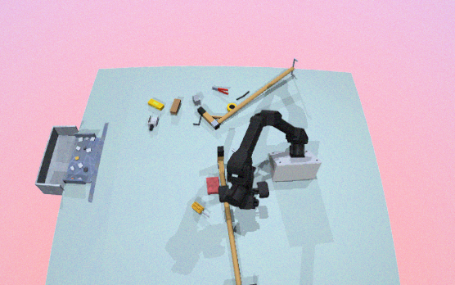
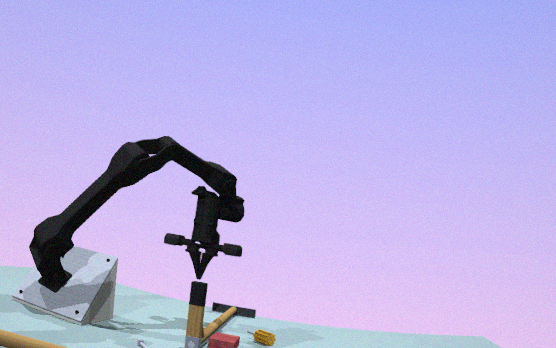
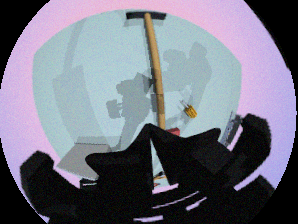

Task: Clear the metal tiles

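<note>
The long scraper [image 1: 232, 242] [image 2: 220, 322] [image 3: 154, 55] lies on the table. Its dark blade [image 2: 245, 312] [image 3: 135, 16] is at the far end from its black-capped grip [image 1: 221, 151] [image 2: 198, 294]. My gripper [image 2: 199, 276] [image 3: 150, 127] is shut and empty, pointing down in the air above the scraper, not touching it; its fingertips are hidden in the top view. Several small tiles, mostly pale, with one orange tile [image 1: 77, 158], are scattered on the steel bench plate [image 1: 92, 164]. The catch box [image 1: 51, 189] adjoins the plate's far left end; I see no tiles in it.
A red block [image 1: 212, 185] [image 2: 223, 341] lies beside the scraper handle, a yellow-handled screwdriver [image 1: 198, 208] [image 2: 264, 337] [image 3: 190, 111] nearby. A second long wooden tool [image 1: 255, 93] with a hooked end lies at the back. Red pliers [image 1: 221, 90], yellow block [image 1: 155, 104] and brown block [image 1: 175, 106] lie there too.
</note>
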